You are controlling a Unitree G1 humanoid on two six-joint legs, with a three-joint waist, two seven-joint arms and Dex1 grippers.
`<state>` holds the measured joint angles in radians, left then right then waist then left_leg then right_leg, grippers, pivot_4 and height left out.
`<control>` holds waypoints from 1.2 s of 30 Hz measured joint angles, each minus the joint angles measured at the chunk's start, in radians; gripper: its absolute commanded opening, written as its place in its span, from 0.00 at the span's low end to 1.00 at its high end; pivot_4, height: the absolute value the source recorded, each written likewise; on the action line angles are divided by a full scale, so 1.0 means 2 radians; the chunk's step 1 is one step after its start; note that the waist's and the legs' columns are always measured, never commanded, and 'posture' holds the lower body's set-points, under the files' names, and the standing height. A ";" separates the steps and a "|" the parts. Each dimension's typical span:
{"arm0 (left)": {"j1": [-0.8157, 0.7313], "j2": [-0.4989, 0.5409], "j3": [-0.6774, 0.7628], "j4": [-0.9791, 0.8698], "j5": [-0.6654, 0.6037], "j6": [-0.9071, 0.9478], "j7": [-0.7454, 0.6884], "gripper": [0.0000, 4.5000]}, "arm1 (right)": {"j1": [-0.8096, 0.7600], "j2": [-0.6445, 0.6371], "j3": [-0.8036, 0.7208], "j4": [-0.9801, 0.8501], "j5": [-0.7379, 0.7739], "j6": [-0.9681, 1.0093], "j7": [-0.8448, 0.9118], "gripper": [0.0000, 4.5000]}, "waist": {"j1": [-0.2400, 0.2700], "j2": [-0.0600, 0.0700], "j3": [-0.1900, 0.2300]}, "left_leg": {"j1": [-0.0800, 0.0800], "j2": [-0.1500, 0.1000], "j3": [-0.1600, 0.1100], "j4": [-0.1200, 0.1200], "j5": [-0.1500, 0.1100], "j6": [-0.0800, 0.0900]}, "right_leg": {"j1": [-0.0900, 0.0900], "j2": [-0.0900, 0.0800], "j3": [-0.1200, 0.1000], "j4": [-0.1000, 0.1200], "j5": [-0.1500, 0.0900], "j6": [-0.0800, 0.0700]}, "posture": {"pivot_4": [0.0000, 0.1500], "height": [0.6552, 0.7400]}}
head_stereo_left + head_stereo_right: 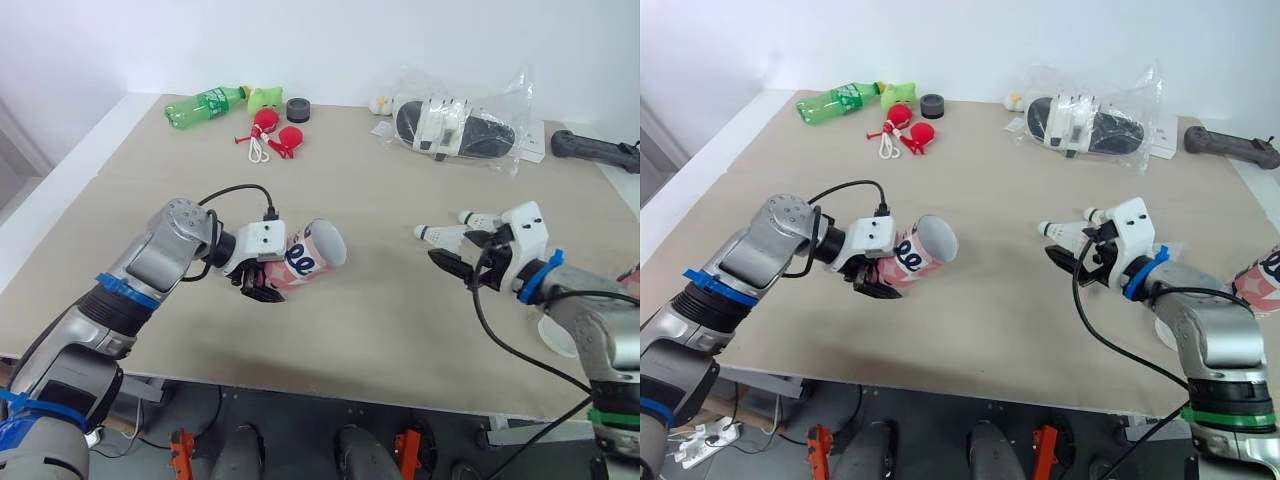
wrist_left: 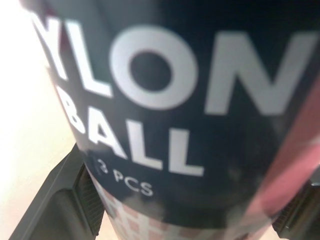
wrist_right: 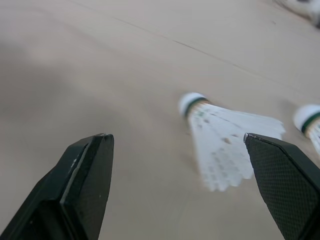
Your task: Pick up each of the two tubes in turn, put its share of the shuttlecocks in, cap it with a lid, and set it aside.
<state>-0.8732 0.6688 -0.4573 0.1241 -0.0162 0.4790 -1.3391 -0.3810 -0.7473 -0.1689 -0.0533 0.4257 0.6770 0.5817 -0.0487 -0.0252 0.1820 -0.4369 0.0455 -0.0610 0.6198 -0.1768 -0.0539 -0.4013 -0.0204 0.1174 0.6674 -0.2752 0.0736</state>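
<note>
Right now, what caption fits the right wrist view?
Open right end effector faces a white shuttlecock lying on the table.

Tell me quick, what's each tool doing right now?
Left tool: shut on the tube.
Right tool: open, empty, pointed at a shuttlecock.

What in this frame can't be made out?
Second tube: cut off by the right edge, right eye view.
Shuttlecocks: count unclear, right gripper covers some, head views.
Held tube: label cropped and blurred, left wrist view; contents too small to see, head views.
</note>
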 measured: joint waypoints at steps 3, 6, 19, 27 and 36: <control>-0.001 -0.005 0.000 0.000 0.005 0.001 -0.001 0.82 | -0.034 0.018 0.017 0.056 -0.021 -0.017 0.000 1.00 | 0.000 0.000 0.000 | 0.000 0.000 0.000 0.000 0.000 0.000 | 0.000 0.000 0.000 0.000 0.000 0.000 | 1.00 1.00; -0.001 -0.008 0.000 -0.001 0.008 0.001 -0.002 0.82 | -0.049 0.032 0.028 0.084 -0.032 -0.027 0.005 1.00 | 0.002 0.000 0.000 | 0.000 0.000 0.000 0.000 0.000 0.000 | 0.000 0.000 0.000 0.000 0.001 -0.001 | 1.00 1.00; 0.002 -0.011 0.000 -0.012 0.009 0.011 -0.001 0.81 | -0.069 0.053 0.039 0.127 -0.053 -0.055 0.033 0.01 | 0.001 0.000 0.000 | 0.000 0.000 0.000 0.001 0.000 0.000 | 0.000 0.000 0.000 0.001 0.001 -0.001 | 1.00 1.00; 0.004 -0.011 0.001 -0.018 0.009 0.015 0.001 0.81 | -0.066 0.031 0.035 0.065 -0.009 -0.073 0.123 0.01 | 0.001 0.001 0.000 | 0.000 -0.001 0.000 0.001 0.000 0.000 | 0.000 -0.001 0.000 0.001 0.001 -0.001 | 1.00 1.00; 0.006 -0.015 0.001 -0.018 0.009 0.016 0.001 0.81 | -0.168 -0.083 0.047 -0.140 0.105 -0.002 0.269 0.01 | 0.002 0.003 0.001 | 0.000 0.000 -0.002 0.001 0.000 0.000 | 0.002 0.000 -0.002 0.001 0.001 -0.001 | 1.00 1.00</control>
<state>-0.8608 0.6388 -0.4549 0.0876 0.0021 0.5108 -1.3363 -0.7164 -0.9143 -0.0745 -0.3327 0.6347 0.6737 1.1203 -0.0454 -0.0183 0.1839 -0.4366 0.0446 -0.0650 0.6223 -0.1763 -0.0536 -0.3982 -0.0214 0.1132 0.6691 -0.2733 0.0711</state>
